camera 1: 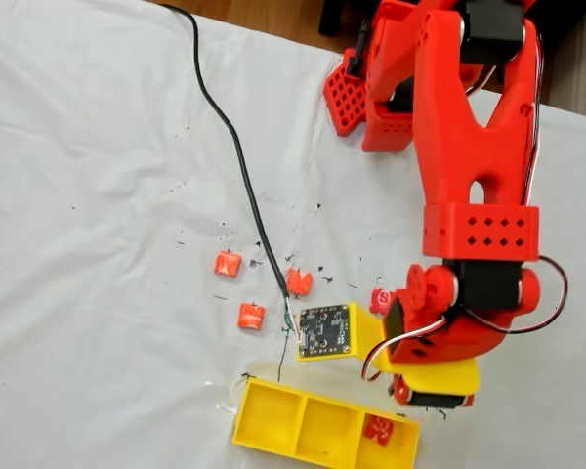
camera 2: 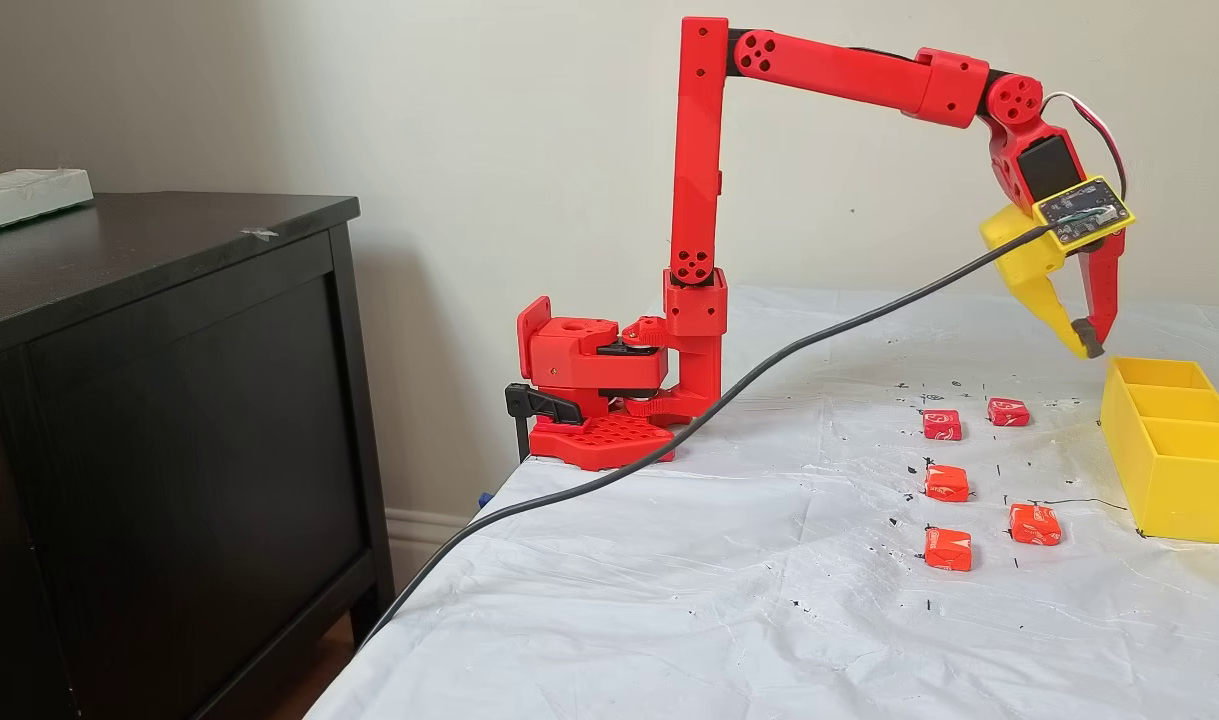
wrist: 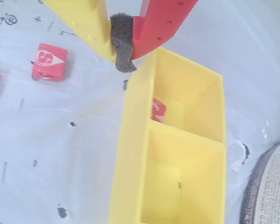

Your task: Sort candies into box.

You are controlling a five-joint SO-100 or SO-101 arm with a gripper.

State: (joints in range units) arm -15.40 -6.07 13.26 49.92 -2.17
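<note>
The robot's two fingers [wrist: 122, 51], one yellow and one red with a bit of dark grey foam between the tips, were pressed together and held nothing. In the wrist view they hung just above the near end wall of the long shallow yellow plastic box [wrist: 130, 154], which has three square parts in a row. In the side fixed view the fingers [camera 2: 1084, 345] hovered in the air just beside the far end of the box [camera 2: 1169, 480]. One small square red wrapped candy [wrist: 157, 110] lay inside the end part of the box, right below the fingers; the top-down fixed view showed it there too [camera 1: 378, 429]. The other two parts looked empty. Five more little red and orange wrapped candies sat on the white plastic-covered tabletop [camera 2: 669, 600], near the box but not touching it: two deeper red ones [camera 2: 941, 424] [camera 2: 1008, 411] farther back and three orange ones [camera 2: 946, 483] [camera 2: 1034, 524] [camera 2: 947, 549] closer to the front. So I think the job had only just got going: one candy was in, and five were left to pick up and drop in. A black cable [camera 1: 230, 137] ran across the tabletop to the small camera board on the red arm [camera 2: 699, 150].
</note>
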